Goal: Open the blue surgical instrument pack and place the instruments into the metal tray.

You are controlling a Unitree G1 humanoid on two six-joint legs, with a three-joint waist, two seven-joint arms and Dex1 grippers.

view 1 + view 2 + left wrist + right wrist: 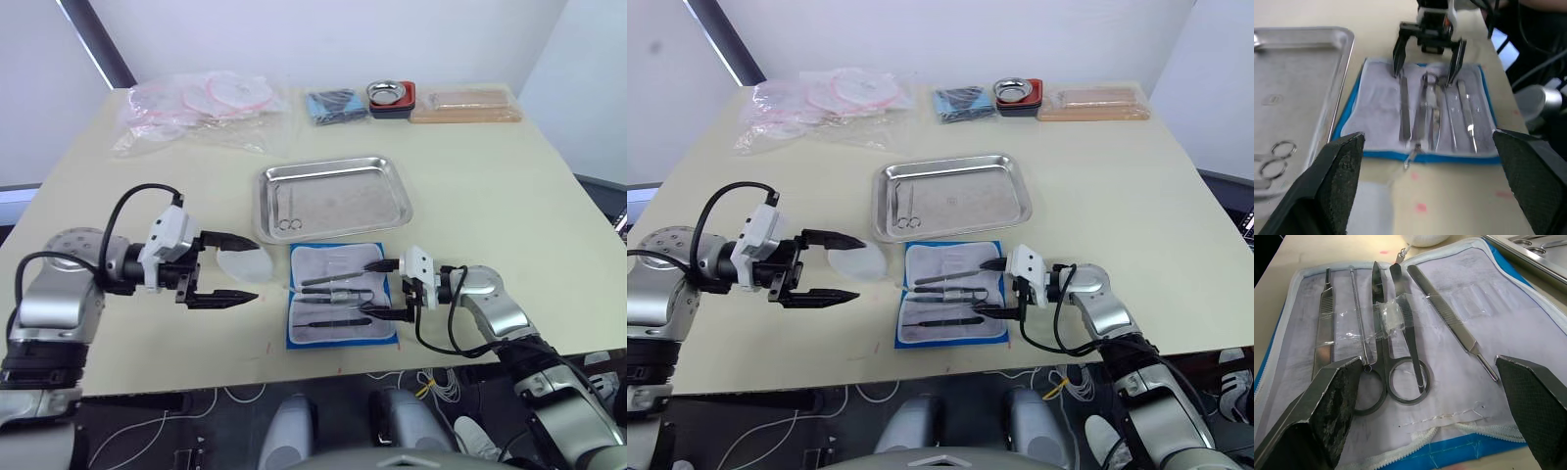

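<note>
The blue surgical instrument pack (pixel 340 294) is laid open at lower centre on the bench (pixel 490 186), just below the metal tray (pixel 333 198), where one pair of scissors (pixel 284 223) is seen. The right gripper (pixel 380 290) is spread wide over the instruments (pixel 1396 333), empty. The left gripper (pixel 235 268), wide open and empty, is held at lower left.

Bright blue pack (pixel 342 294), grey-white lining; silver tray (pixel 333 196)
</note>
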